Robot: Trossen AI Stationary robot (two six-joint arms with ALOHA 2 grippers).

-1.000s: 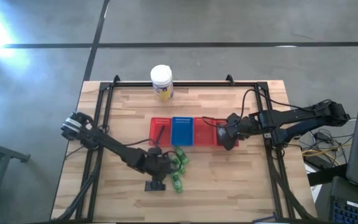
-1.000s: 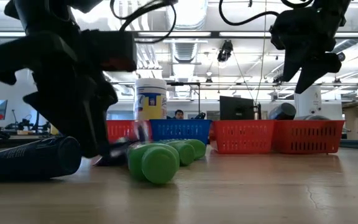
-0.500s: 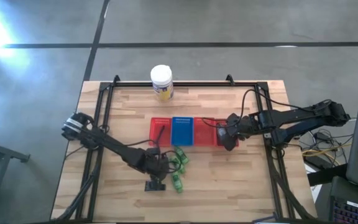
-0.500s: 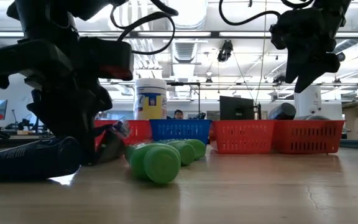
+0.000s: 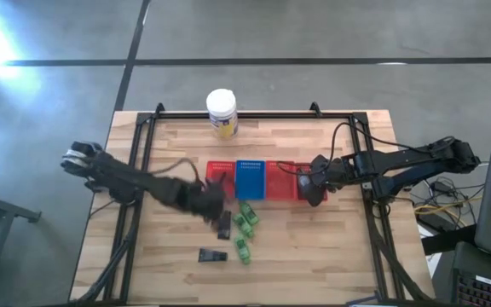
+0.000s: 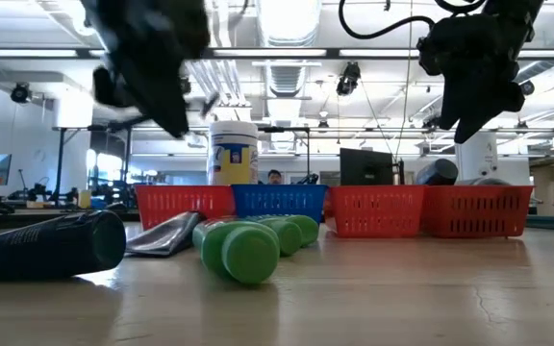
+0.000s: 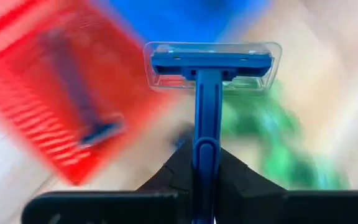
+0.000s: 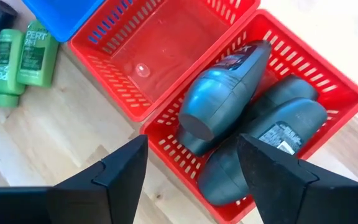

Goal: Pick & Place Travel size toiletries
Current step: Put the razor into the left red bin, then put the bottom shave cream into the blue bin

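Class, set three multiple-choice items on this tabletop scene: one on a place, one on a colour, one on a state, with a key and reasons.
1. Where do the grey bottles lie?
A. in a red basket
B. in the blue basket
C. on the bare table

2. What colour is the razor in the left gripper?
A. green
B. blue
C. white

3. How are the right gripper's fingers?
A. shut on a bottle
B. shut on nothing
C. open

Key:
1 A: the grey bottles fill the red basket under the right gripper.
2 B: the left gripper is clamped on the handle of a blue razor.
3 C: its fingers stand wide apart and hold nothing.
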